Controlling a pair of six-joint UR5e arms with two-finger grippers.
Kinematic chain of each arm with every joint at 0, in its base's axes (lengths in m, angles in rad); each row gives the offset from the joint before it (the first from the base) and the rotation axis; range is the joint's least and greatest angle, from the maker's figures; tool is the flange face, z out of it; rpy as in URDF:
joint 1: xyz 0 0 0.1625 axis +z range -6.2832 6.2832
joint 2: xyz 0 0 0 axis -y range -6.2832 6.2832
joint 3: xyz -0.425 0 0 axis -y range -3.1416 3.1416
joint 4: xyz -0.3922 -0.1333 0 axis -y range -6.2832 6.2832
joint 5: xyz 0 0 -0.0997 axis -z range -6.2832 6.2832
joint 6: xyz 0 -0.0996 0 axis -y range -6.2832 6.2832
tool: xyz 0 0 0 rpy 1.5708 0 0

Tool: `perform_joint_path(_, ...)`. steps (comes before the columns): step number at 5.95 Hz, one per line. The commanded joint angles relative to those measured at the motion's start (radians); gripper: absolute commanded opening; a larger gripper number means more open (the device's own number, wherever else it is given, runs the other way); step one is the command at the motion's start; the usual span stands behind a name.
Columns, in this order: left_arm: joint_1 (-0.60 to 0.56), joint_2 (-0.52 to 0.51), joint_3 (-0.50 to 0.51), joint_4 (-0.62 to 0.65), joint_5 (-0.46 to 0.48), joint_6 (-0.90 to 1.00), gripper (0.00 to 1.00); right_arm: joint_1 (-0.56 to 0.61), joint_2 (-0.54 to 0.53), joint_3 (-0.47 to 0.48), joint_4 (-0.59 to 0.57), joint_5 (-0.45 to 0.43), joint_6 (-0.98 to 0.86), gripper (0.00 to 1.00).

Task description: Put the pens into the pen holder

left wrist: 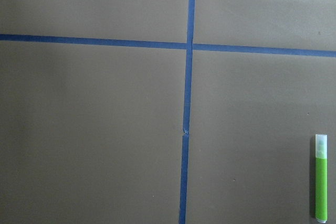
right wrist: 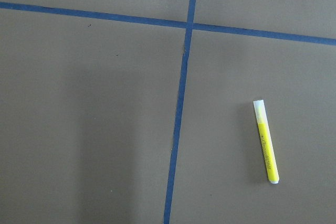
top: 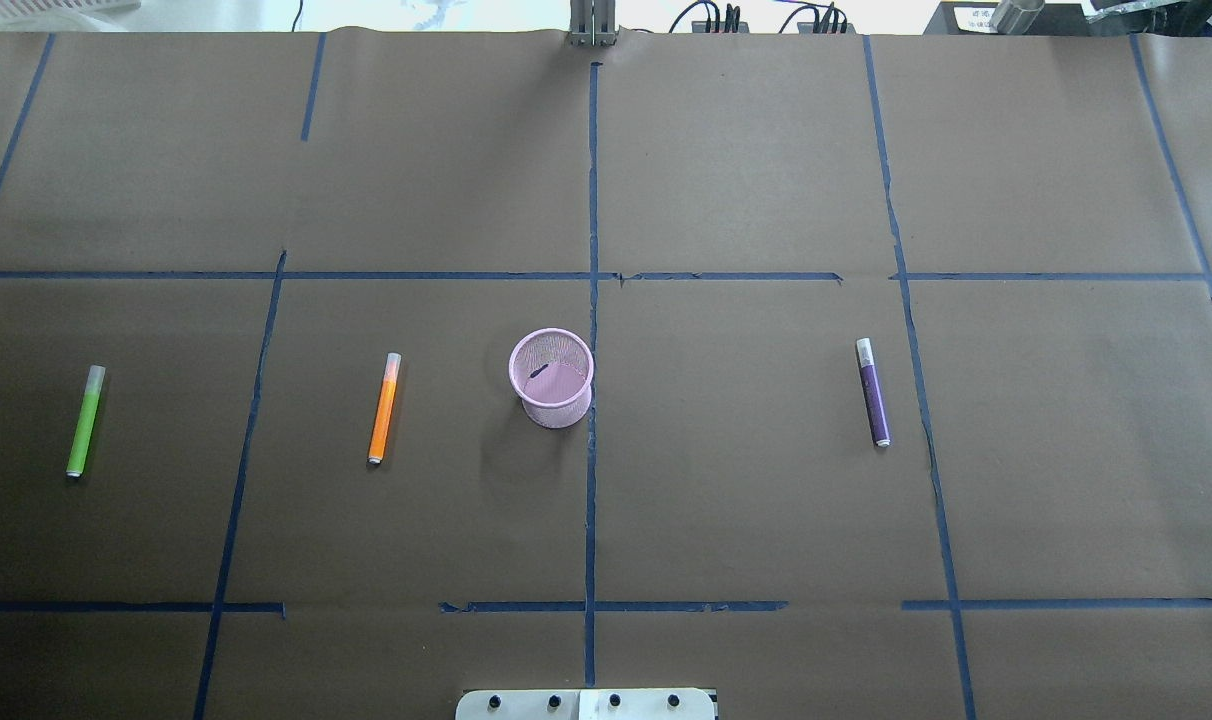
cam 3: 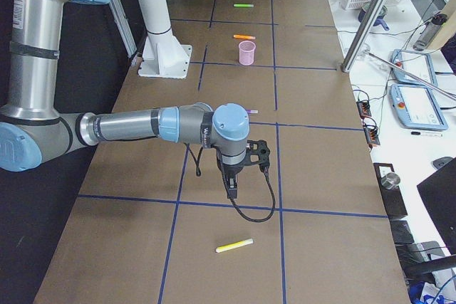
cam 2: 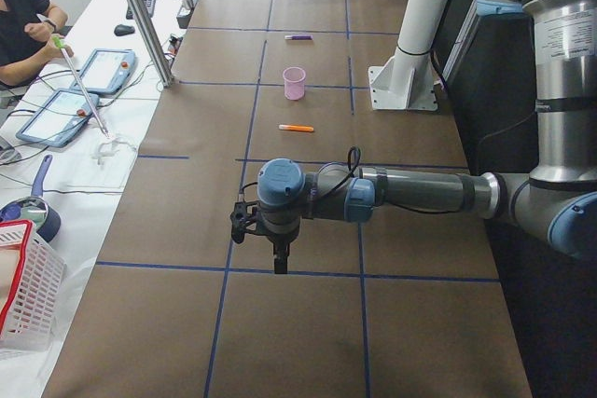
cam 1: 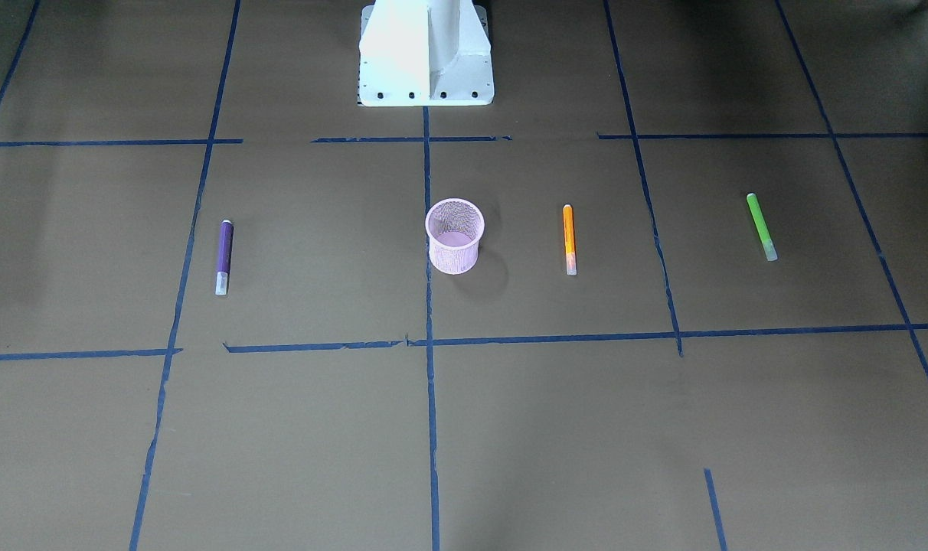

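The pink mesh pen holder (top: 552,378) stands upright at the table's middle. An orange pen (top: 384,407) lies left of it, a green pen (top: 85,420) further left, and a purple pen (top: 873,392) to its right. A yellow pen (cam 3: 234,245) lies at the table's right end and also shows in the right wrist view (right wrist: 266,141). My left gripper (cam 2: 273,253) hangs over the table's left end, close to the green pen (left wrist: 321,184). My right gripper (cam 3: 231,189) hovers short of the yellow pen. I cannot tell whether either gripper is open or shut.
The white robot base (cam 1: 426,53) stands at the table's robot side. Blue tape lines (top: 591,480) grid the brown surface. A person (cam 2: 23,25) sits at a side desk beyond a metal post (cam 2: 140,16). A white basket (cam 2: 23,286) sits nearby.
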Motion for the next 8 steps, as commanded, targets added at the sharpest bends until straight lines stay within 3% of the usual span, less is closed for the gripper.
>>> perform_joint_path(1, 0.032, 0.020, -0.018, -0.024, -0.010, 0.033, 1.00, -0.001, -0.007, -0.014, 0.001, 0.002, 0.002, 1.00)
perform_joint_path(3, 0.033, 0.020, -0.035, -0.010, -0.016, 0.032, 1.00, -0.001, -0.007, -0.031, 0.003, 0.003, 0.002, 1.00)
perform_joint_path(5, 0.038, 0.018, -0.114, 0.075, -0.003, 0.104, 1.00, -0.001, -0.007, -0.031, 0.002, 0.005, 0.002, 1.00)
perform_joint_path(8, 0.037, 0.032, -0.087, 0.096, 0.030, 0.161, 1.00, -0.001, -0.019, -0.034, 0.003, 0.058, -0.004, 1.00)
